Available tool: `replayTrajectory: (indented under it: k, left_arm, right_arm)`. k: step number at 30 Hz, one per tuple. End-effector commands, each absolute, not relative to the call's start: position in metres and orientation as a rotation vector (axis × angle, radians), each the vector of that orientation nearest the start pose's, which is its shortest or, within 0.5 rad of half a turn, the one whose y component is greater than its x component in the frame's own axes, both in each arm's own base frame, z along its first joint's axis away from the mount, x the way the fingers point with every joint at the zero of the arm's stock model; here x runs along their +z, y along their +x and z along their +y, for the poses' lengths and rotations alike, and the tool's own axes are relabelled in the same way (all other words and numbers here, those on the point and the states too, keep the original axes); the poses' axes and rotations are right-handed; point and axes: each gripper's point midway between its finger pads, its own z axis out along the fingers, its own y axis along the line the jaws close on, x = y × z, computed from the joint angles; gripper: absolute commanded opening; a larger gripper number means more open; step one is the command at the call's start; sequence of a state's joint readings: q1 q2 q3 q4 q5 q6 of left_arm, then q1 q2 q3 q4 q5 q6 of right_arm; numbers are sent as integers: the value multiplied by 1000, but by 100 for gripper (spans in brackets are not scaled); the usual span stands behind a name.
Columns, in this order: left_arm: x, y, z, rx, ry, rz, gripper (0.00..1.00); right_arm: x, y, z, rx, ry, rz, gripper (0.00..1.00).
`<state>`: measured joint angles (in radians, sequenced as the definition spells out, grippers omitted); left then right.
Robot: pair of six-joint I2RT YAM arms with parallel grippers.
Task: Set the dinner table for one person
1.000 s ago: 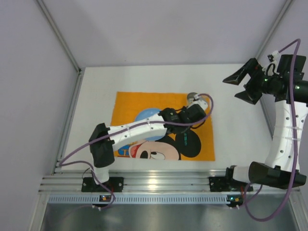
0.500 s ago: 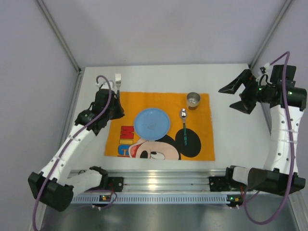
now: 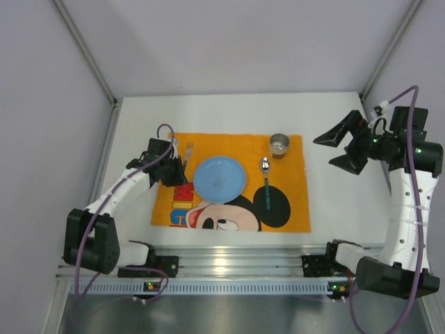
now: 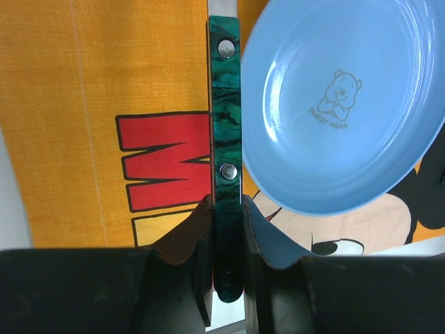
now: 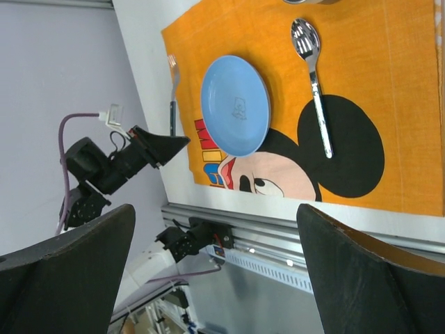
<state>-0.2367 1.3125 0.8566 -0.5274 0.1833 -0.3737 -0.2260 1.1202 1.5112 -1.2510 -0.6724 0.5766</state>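
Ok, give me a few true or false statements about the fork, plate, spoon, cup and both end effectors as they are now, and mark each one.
1. The left end effector is shut on the fork by its green handle. True.
2. The spoon lies left of the plate. False: it lies right of the plate, on the orange placemat.
3. The cup stands near the placemat's far right corner. True.
4. The right end effector holds the spoon. False: it is open and empty, off to the right of the placemat.
5. The plate is red. False: it is blue, with a small bear drawn in it.
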Motion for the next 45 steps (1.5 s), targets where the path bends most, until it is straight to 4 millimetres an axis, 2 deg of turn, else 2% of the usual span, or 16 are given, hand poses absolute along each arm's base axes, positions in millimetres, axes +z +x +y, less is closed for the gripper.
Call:
replayTrajectory:
  k: [1, 10, 15, 22, 23, 26, 30, 36, 39, 42, 45]
  left_arm:
    - [103, 295, -128, -554, -43, 2526, 0]
    - [73, 268, -104, -401, -151, 2653, 0]
    - [64, 264, -102, -370, -232, 2708, 0]
    - [46, 254, -114, -460, -262, 2787, 0]
    - [43, 251, -115, -467, -268, 2795, 2]
    - [42, 250, -115, -471, -288, 2798, 16]
    - [46, 248, -113, -453, -302, 2805, 29]
    - [58, 246, -106, -405, -300, 2800, 36]
    - [62, 245, -103, -378, -298, 2810, 37]
    - [71, 245, -102, -372, -300, 2796, 38]
    - [89, 252, -102, -378, -297, 2753, 45]
  right_arm:
    - [334, 225, 80, 979, 593, 2287, 100]
    - [319, 213, 86, 984, 581, 2324, 100]
    - [318, 211, 89, 985, 564, 2333, 100]
    - [316, 205, 93, 990, 545, 2339, 100]
    - [315, 204, 93, 990, 542, 2340, 100]
    - [314, 201, 95, 992, 534, 2345, 100]
    - [314, 198, 95, 987, 529, 2344, 100]
    - [307, 191, 96, 982, 535, 2361, 100]
    - [303, 187, 97, 983, 537, 2362, 100]
    - [304, 184, 97, 984, 532, 2357, 100]
    - [305, 183, 98, 990, 533, 2350, 100]
